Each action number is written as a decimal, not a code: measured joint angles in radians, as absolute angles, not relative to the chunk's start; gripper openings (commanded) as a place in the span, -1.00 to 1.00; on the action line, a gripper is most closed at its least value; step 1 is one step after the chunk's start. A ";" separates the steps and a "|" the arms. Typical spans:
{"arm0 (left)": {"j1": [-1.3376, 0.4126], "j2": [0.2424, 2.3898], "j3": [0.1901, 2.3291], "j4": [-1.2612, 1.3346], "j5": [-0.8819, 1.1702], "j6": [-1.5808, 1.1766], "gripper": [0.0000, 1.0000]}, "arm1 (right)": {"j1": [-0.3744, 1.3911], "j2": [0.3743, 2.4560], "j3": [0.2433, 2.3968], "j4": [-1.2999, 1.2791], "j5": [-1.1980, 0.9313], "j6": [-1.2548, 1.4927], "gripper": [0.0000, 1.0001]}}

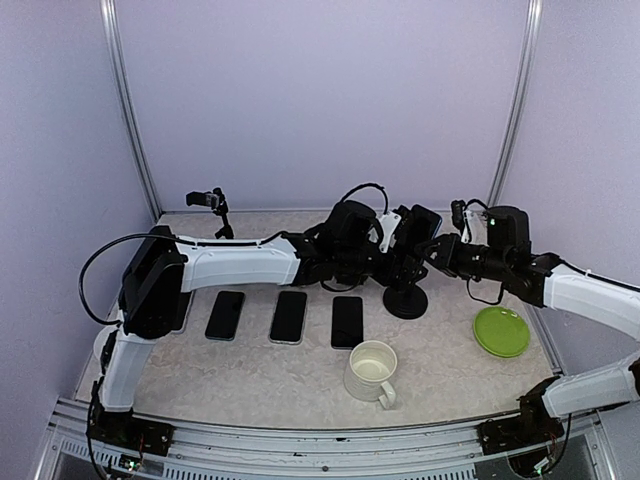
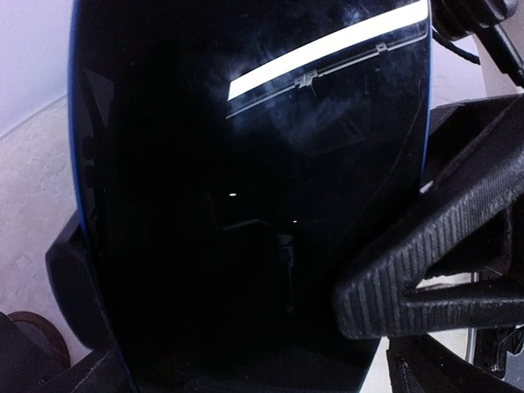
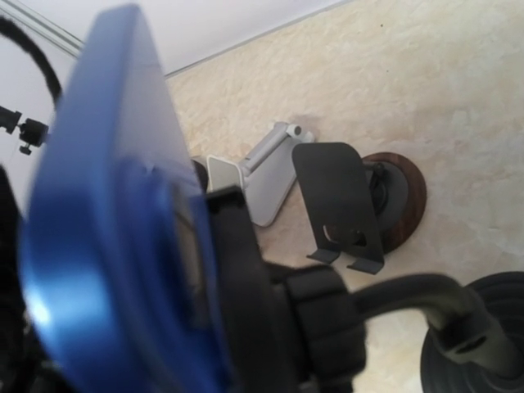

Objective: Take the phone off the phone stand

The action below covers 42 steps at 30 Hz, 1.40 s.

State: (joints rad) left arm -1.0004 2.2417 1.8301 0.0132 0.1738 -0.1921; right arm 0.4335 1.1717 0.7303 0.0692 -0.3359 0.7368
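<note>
the phone [image 2: 246, 213], glossy black glass with a rounded blue shell, sits in the black stand [image 1: 405, 300] mid-worktop [image 1: 450, 385], the left claw [image 1: 392, 250] open around its long edges, one ribbed finger [image 2: 426, 270] near an edge. the right claw [image 1: 438, 250] is just beside it; i cannot tell if it is released or clenched. only the right wrist view shows the blue back and two other stands [image 3: 344, 205]; only the top view shows three flat phones [image 1: 288, 317], a cream mug [image 1: 370, 370] and a green plate [image 1: 501, 330].
</note>
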 measured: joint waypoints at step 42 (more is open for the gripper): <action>-0.983 2.297 1.889 0.007 0.207 -0.150 -0.01 | 0.377 1.116 0.699 0.100 -0.384 0.673 -0.29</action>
